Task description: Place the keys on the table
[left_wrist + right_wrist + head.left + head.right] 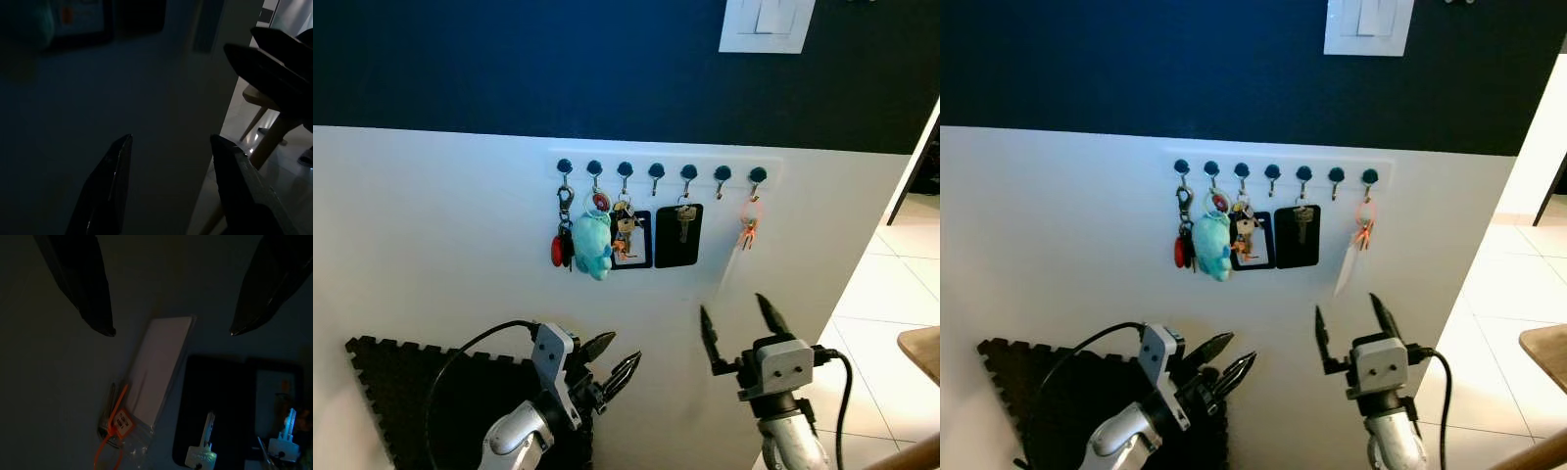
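A row of hooks (657, 173) on the white wall holds several key sets. The rightmost hook carries keys on an orange loop (749, 231) with a white card (159, 368) hanging below. A key on a black tag (679, 235) hangs left of it, then more keys with a teal plush (591, 245) and a red fob (558, 251). My right gripper (738, 326) is open, pointing up just below the white card and apart from it. My left gripper (613, 360) is open, lower left, holding nothing.
A wooden table's corner (922, 351) shows at the far right over a tiled floor (891, 294). A black foam mat (431, 392) leans low on the left. A white light switch (767, 23) sits on the dark upper wall.
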